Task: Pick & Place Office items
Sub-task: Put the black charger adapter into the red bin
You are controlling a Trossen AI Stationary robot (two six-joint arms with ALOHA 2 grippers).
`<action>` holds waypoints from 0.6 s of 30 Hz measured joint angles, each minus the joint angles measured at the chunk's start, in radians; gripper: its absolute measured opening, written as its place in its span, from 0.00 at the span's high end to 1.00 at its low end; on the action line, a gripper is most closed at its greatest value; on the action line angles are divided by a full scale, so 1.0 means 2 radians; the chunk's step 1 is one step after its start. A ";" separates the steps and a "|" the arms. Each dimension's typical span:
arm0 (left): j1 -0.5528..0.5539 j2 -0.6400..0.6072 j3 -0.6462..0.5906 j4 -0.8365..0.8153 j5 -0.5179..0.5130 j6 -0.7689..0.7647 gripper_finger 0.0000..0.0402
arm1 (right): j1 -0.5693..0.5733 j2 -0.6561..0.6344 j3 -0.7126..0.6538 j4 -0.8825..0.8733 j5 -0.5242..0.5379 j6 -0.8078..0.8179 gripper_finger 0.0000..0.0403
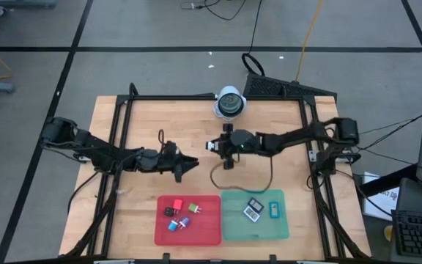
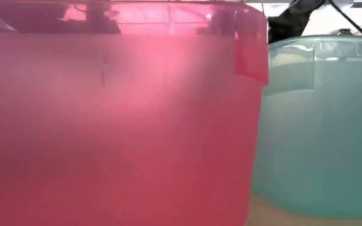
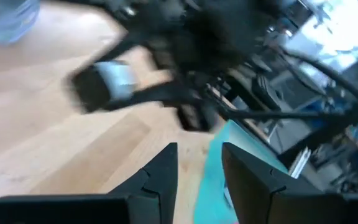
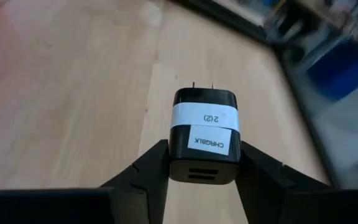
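We see the right end effector (image 4: 204, 163) clamped on a small black plastic wall charger block with a white paper label band (image 4: 204, 137), its fingers pressing the two flat side walls near the socket end, metal prongs pointing away. In the high view this right end effector (image 1: 227, 149) hangs over the middle of the wooden table (image 1: 138, 121), short of the flat green tray (image 1: 255, 231).

We judge the charger rigid, light and compact, so a side-to-side pinch suits it. Its glossy shell and the label could slip, so the grip should stay low on the body, clear of the prongs.

The left end effector (image 3: 197, 171) holds nothing, fingers parted a little, and moves above the table left of centre, near the flat red tray (image 1: 196, 236).
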 joint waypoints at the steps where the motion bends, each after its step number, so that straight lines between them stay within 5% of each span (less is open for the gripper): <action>1: 0.007 0.000 0.000 -0.003 0.005 -0.019 0.68 | 0.011 -0.010 -0.004 0.000 0.016 -0.022 0.65; 12: 0.049 0.020 0.036 -0.005 0.017 -0.043 0.28 | 0.060 -0.026 -0.017 0.046 0.073 -0.092 0.65; 18: 0.065 0.035 0.045 -0.002 0.018 -0.042 0.19 | 0.069 -0.025 -0.017 0.045 0.089 -0.086 0.65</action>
